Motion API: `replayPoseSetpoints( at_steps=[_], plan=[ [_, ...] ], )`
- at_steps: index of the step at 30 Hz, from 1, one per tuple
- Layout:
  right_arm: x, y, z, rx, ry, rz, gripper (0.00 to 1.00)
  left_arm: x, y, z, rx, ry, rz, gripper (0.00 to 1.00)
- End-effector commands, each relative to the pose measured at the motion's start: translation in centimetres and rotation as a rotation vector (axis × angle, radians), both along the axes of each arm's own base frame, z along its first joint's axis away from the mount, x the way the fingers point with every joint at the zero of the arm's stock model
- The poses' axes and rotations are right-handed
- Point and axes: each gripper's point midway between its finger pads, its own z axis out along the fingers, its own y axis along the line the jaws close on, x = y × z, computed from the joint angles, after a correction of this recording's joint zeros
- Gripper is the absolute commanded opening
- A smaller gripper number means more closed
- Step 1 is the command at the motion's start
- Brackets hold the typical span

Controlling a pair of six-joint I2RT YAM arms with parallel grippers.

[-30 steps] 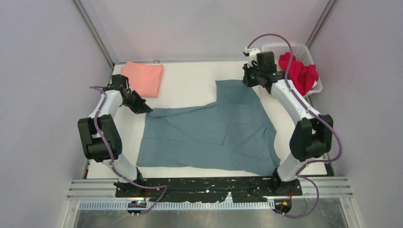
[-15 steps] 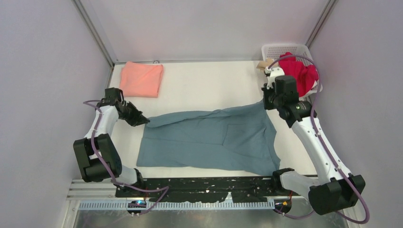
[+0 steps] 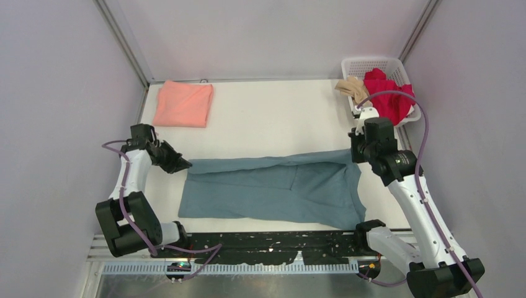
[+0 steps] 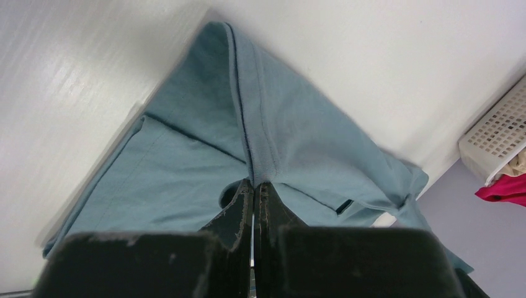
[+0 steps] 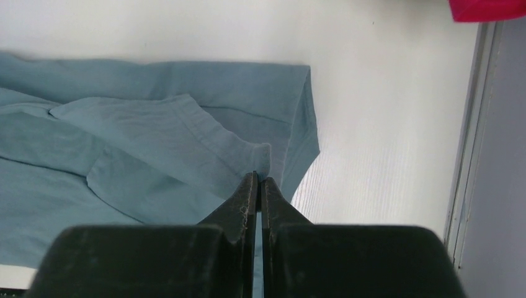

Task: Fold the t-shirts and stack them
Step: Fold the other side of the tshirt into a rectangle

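Left gripper point(image 4: 253, 186) and right gripper point(image 5: 259, 179) clamped tight on slate-blue t-shirt's point(image 3: 267, 189) far-edge ends; we judge it's for folding it lengthwise.

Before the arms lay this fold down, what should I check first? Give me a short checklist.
1. Left gripper shut on the blue shirt, at its held edge: ok.
2. Right gripper shut on that edge's other end: ok.
3. Held edge stretched straight between them: ok.
4. Bottom layer flat: not ok, creased flap near the right gripper.
5. Pink shirt clear of the fold: ok, far left.
6. Red shirt and beige shirt in the basket: ok.
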Motion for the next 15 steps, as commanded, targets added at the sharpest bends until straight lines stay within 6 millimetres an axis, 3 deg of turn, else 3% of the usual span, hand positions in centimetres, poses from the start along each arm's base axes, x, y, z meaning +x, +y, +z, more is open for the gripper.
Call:
replayPoseSetpoints(
  at_steps=[1,7,15],
  plan=[
    [-1.7,-0.2,-1.5,0.009,0.076,-0.026,0.06,-1.0,0.1,1.0,0.002,-0.022,-0.005,0.0],
    [-2.6,-0.1,-0.5,0.018,0.1,-0.023,0.06,-2.5,-0.4,0.7,-0.014,0.022,-0.018,0.0],
    [-4.1,1.1,-1.0,0.078,0.273,-0.023,0.07,-3.8,0.7,0.3,0.058,0.086,-0.009,0.0]
  ],
)
